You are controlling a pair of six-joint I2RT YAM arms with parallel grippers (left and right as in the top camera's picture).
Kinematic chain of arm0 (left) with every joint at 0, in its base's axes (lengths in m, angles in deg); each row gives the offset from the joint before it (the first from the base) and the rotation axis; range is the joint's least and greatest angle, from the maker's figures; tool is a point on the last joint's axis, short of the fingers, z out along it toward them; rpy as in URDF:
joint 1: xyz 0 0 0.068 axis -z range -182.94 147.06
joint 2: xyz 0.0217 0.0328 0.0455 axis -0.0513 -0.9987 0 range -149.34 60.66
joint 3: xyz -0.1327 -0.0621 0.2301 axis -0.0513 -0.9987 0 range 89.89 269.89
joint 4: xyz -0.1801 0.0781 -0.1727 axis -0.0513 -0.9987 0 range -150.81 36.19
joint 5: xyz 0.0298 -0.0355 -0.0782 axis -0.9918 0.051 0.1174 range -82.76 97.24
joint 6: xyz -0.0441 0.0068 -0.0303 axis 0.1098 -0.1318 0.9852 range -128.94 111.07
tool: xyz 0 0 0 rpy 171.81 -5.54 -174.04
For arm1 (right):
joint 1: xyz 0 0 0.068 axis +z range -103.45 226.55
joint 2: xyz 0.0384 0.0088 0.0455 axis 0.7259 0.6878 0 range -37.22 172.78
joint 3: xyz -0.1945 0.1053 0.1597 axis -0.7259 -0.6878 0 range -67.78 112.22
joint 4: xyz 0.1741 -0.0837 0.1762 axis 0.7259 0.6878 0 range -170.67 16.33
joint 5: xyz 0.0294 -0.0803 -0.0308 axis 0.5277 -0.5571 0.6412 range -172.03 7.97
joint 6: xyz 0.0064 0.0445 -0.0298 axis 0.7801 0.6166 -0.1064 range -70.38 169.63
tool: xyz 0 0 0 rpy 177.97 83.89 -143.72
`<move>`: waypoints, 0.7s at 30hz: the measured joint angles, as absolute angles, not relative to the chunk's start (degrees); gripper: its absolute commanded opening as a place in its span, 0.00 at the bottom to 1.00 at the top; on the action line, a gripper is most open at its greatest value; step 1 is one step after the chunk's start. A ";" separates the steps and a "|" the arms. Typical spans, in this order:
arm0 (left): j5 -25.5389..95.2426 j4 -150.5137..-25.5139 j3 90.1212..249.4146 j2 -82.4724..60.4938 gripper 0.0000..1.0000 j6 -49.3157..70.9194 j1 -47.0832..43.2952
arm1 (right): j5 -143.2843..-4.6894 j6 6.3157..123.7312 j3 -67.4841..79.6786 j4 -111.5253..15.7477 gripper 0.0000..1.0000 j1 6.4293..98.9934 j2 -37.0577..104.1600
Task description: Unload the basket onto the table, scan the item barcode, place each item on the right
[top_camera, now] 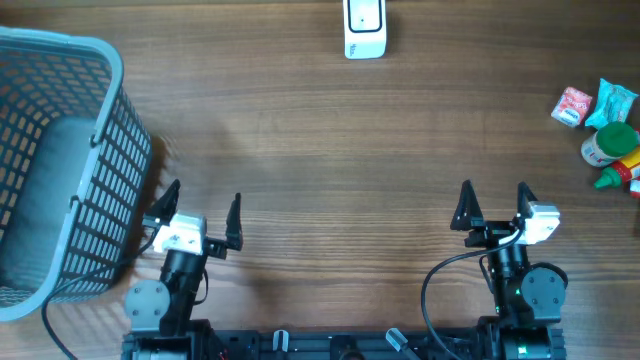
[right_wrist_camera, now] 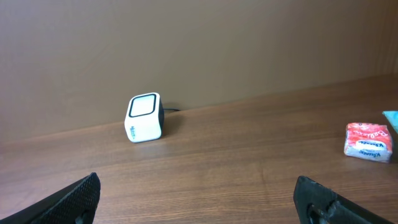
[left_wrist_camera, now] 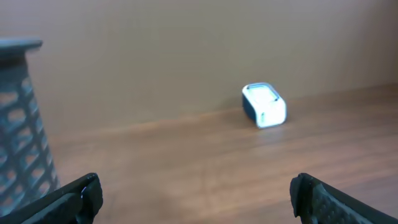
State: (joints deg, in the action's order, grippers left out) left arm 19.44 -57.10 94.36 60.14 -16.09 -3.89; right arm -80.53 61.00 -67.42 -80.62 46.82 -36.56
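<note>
The items to scan lie in a small cluster at the right edge of the overhead view. There is a small red-and-white packet (top_camera: 572,106) with a teal foil pouch (top_camera: 616,100) touching it. A white jar with a green lid (top_camera: 610,143) sits just below them. Lowest is what looks like a red-and-yellow bottle with a green cap (top_camera: 622,176), though the frame edge cuts it. In the right wrist view the red-and-white packet (right_wrist_camera: 369,141) lies flat at the right side, well apart from the white box-shaped barcode scanner (right_wrist_camera: 145,117), which stands upright left of centre. From overhead the barcode scanner (top_camera: 364,28) sits at the top centre of the brown wooden counter (top_camera: 320,140). The right gripper (top_camera: 494,186), at the lower right, has its fingers spread wide with nothing between them. The left gripper (top_camera: 204,192), at the lower left, is likewise spread and empty. It sits just beside a grey-blue plastic mesh basket (top_camera: 120,190) that fills the left side of the frame.
</note>
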 measured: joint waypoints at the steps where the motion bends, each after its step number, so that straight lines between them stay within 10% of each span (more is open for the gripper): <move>1: 19.03 -56.51 93.38 60.12 1.00 -16.09 -4.20 | -80.53 61.00 -67.42 -80.62 1.00 46.82 -36.56; 21: 16.43 -57.27 90.58 60.14 1.00 -12.44 -4.46 | -80.53 61.00 -67.42 -80.62 1.00 46.82 -36.56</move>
State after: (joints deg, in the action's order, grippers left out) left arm 16.43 -57.27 90.58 60.14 -12.44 -4.46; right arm -80.53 61.00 -67.42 -80.62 46.82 -36.56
